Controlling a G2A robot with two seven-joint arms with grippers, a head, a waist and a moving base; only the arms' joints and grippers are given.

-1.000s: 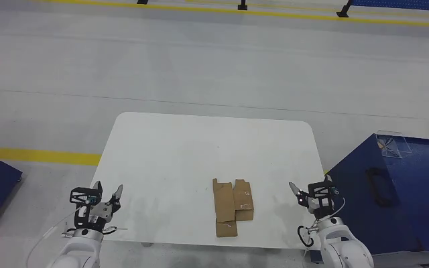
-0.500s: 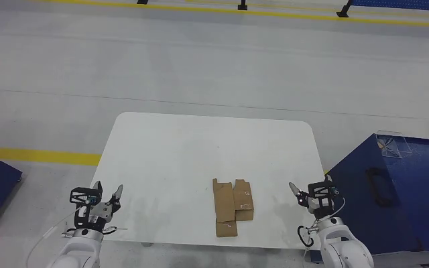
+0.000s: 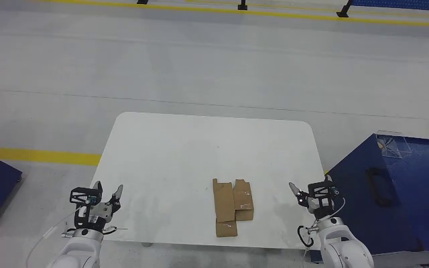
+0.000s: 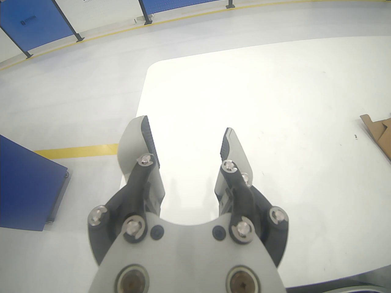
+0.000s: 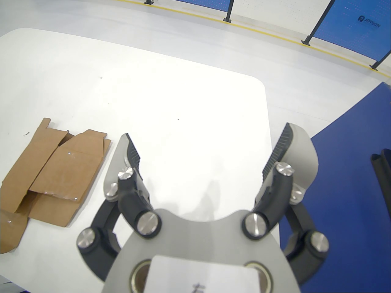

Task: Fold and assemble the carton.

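No change shows between the earlier top views and this one. The left claw (image 3: 109, 190) and the right claw (image 3: 308, 187) hang by the same near corners of the worktop (image 3: 201, 147), jaws spread as before. The flat carton (image 3: 231, 204) lies exactly where it did, close to the near edge.

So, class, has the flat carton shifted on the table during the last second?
No. The carton lies in the same place, near the front edge of the table, with the same outline against it.
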